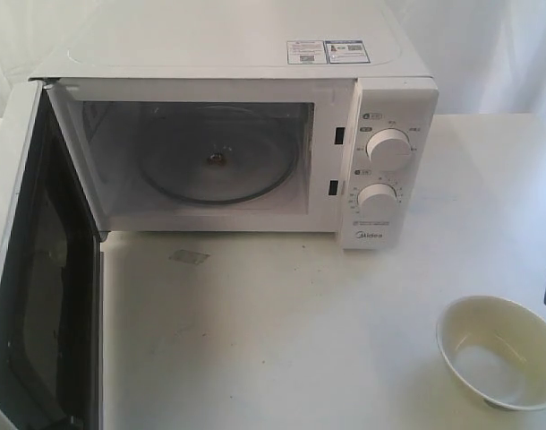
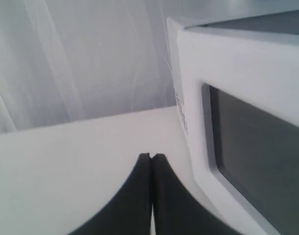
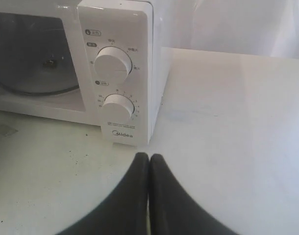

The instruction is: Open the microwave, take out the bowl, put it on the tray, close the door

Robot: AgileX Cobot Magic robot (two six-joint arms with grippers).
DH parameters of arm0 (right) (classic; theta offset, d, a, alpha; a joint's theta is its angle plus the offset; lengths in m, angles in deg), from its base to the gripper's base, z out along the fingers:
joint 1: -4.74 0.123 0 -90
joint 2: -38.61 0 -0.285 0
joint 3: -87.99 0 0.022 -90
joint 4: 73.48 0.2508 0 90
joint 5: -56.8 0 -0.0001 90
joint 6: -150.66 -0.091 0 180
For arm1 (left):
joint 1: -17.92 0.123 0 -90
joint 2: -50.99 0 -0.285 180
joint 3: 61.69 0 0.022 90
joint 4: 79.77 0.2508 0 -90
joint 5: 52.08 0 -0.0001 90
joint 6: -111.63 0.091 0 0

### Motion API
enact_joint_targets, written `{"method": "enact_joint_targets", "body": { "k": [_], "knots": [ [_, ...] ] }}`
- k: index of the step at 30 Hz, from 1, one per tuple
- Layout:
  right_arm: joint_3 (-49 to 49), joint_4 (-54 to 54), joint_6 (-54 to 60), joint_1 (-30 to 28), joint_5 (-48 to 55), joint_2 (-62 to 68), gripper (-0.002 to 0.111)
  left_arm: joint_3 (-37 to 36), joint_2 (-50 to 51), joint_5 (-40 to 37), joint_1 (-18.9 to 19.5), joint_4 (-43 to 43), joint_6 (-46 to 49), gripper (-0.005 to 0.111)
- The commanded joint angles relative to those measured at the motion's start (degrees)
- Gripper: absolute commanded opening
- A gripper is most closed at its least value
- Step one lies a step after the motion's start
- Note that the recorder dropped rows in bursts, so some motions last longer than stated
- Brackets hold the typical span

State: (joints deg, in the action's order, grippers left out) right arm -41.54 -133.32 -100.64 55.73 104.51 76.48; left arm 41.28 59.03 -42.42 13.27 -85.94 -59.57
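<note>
Left gripper (image 2: 151, 157) pinched shut, empty, just beside the outer face of the door (image 2: 228, 54) — right gripper (image 3: 149, 157) likewise shut on nothing; bowl (image 1: 499, 363) sits near the front-right corner of the counter (image 1: 282, 340), microwave (image 1: 210, 45) wide open — closing step probably next: push the door round until it latches.

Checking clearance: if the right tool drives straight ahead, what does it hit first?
The right tool, shut, likely meets the microwave at its front corner below the lower knob; depth unclear.
</note>
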Motion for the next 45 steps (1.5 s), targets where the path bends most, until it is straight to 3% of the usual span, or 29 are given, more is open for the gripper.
{"method": "enact_joint_targets", "body": {
  "k": [1,5,10,18,21,30,45],
  "knots": [
    [0.18,0.08,0.89,-0.07,0.42,-0.39,0.0,-0.18,-0.25,8.26,-0.03,-0.21,3.96,0.0],
    [0.18,0.08,2.14,-0.07,0.42,-0.39,0.0,3.96,-0.25,10.52,-0.03,-0.21,1.9,0.0],
    [0.18,-0.03,2.15,-0.07,-0.07,-0.39,0.0,13.97,0.02,4.27,-0.03,-0.21,5.87,0.0],
    [0.18,-0.03,2.15,-0.07,-1.13,-0.39,0.0,34.67,14.91,-29.03,-0.03,-0.21,2.62,0.0],
    [0.18,-0.03,2.15,-0.07,-1.48,-0.39,0.0,38.92,20.08,-35.83,-0.03,-0.21,2.32,0.0],
    [0.18,1.19,2.15,-0.07,-1.48,-0.39,0.0,40.61,22.28,-30.72,-0.03,-1.2,2.32,0.0],
    [0.18,2.07,2.92,-0.07,-0.42,-0.39,0.0,41.07,22.64,-33.38,-0.03,-1.94,0.17,0.0]
  ]
}}
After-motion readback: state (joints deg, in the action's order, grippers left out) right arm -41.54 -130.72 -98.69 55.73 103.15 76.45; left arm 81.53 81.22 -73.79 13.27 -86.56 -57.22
